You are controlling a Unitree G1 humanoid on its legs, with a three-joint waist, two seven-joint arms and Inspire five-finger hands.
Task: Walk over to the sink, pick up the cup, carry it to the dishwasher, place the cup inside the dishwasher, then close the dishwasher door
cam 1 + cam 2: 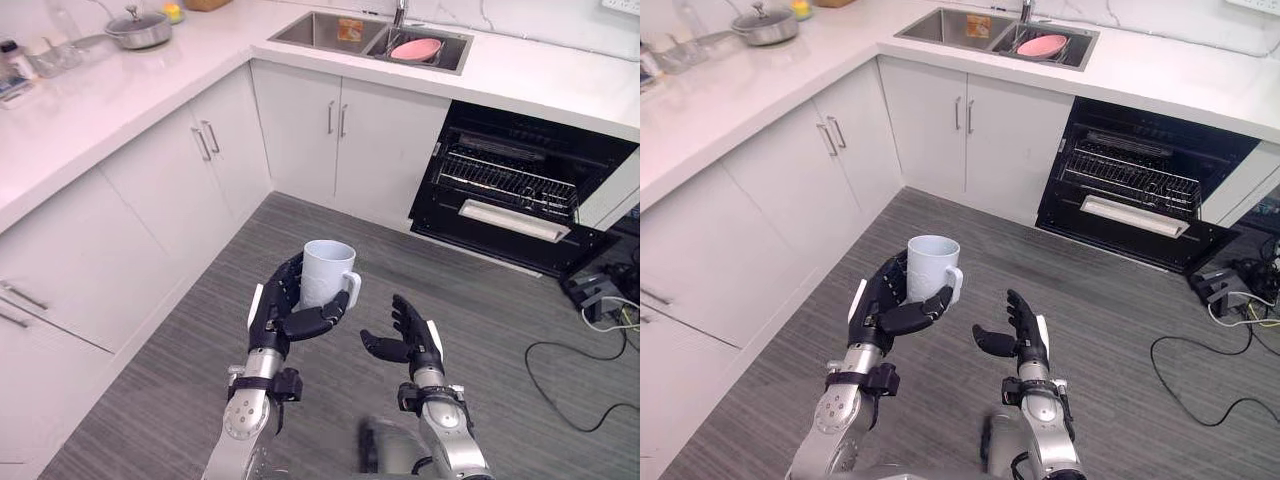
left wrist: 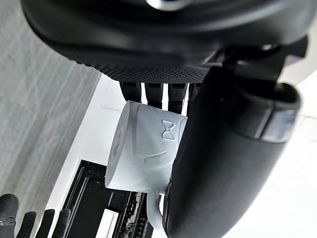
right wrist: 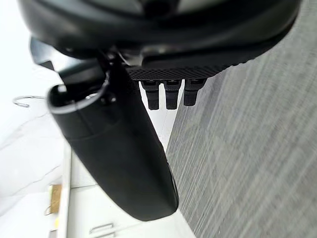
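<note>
Mid-carry, I'd say: left robot hand [image 1: 290, 315] curled round white ceramic cup [image 1: 326, 270]; next, reach the open black dishwasher [image 1: 520, 190], upper right.

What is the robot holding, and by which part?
The left robot hand grips the white cup round its body, handle free; right robot hand empty.

Lidded pan [image 1: 139, 30] on the white bench [image 1: 100, 100], back left. Pink bowl [image 1: 415, 49] well to its right. White cabinets [image 1: 300, 130] beneath the bench; grey plank floor [image 1: 480, 300] below.
</note>
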